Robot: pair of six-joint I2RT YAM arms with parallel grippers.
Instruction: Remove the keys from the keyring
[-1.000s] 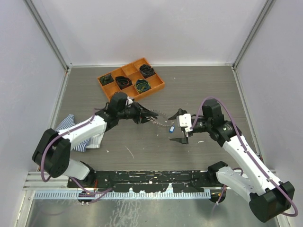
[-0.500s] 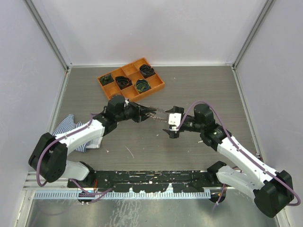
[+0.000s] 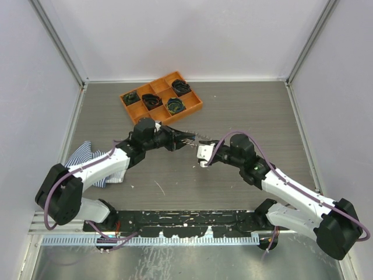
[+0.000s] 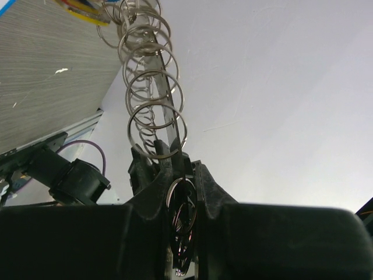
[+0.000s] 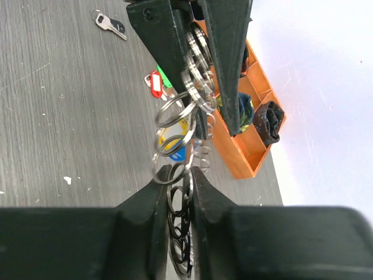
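Keyring [image 5: 180, 111]: a run of silvery split rings held up off the table [image 3: 245, 111], strung between the two grippers near the middle of the work area, in front of the orange tray [image 3: 192, 105].
Left gripper [image 4: 178, 175]: fingers drawn in narrow, pinching one ring at its end of the chain. The other rings fan away from it in a line.
Right gripper [image 5: 175, 175]: jaws likewise close together, with a ring or two caught between the pads at the opposite end.
Why held this way: to my eye each arm anchors one end so the bunch is drawn out rather than clumped. That would separate the rings and leave each key easier to single out and work free.
Keys [image 5: 173, 149]: blue and yellow tags show through the rings near the right gripper, with a red tag [image 5: 153, 81] and a green one [image 5: 165, 77] further along. I cannot tell whether these hang from the rings or lie on the table beneath.
Loose key [image 5: 111, 24]: dark-headed, flat on the table, well apart from the bunch.
Tray contents: dark coiled bundles in several compartments.
Cloth [image 3: 87, 157]: striped, lying under the left arm.
Writing: no brand or lettering can be read. The tags are too small and partly hidden.
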